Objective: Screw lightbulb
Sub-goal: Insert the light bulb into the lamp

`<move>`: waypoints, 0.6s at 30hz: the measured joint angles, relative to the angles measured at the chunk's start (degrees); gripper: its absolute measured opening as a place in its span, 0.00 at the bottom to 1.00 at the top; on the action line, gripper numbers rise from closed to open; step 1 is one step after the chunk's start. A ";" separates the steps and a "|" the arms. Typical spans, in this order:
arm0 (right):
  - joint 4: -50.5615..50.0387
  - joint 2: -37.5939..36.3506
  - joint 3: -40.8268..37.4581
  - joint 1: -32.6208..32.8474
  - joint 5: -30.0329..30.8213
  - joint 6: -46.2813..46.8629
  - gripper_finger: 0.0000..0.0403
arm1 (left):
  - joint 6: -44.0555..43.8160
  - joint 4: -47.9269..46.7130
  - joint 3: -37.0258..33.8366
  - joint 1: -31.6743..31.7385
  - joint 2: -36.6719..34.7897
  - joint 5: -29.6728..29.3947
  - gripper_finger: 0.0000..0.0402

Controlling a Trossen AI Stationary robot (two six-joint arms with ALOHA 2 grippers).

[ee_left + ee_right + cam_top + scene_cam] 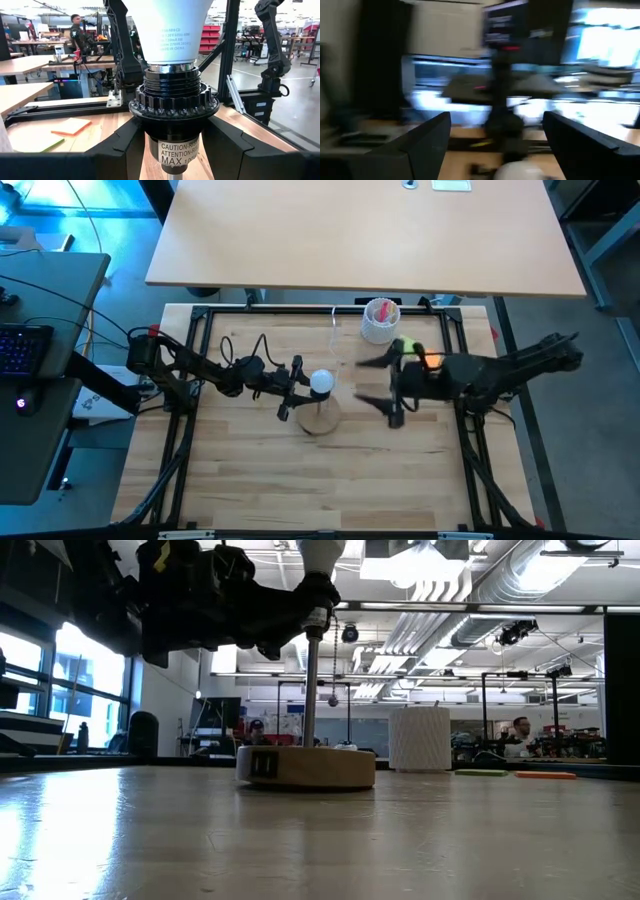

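Lightbulb (321, 381): one, white, seated in a black socket (173, 102) atop a thin metal post on one round wooden stand (306, 766). One white ribbed cup (379, 321) with pink contents stands farther back on the wooden surface (250, 470).

Two dark arms are present. The left gripper (172, 145) has its fingers (115, 150) on either side of the socket's lower body, just under the bulb's neck; whether they press the socket cannot be told. The bulb rises directly above them (its rounded top is cut off in the left wrist view and the low view).

The right gripper (385, 385) moves toward the stand with fingers spread wide and nothing between them; the bulb lies ahead of them, apart. Its wrist view is heavily smeared, so little there is readable.
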 joint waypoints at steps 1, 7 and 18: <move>0.40 -0.06 -0.86 -0.24 -3.76 1.18 0.78 | -0.05 0.01 0.00 0.00 0.00 0.01 0.40; 11.13 2.60 -7.64 -0.82 -15.84 0.49 0.78 | -0.20 0.01 0.00 0.00 0.00 0.01 0.40; 13.02 2.32 -11.01 -4.06 0.77 -0.71 0.78 | -0.27 -0.07 0.00 0.23 -0.02 0.13 0.40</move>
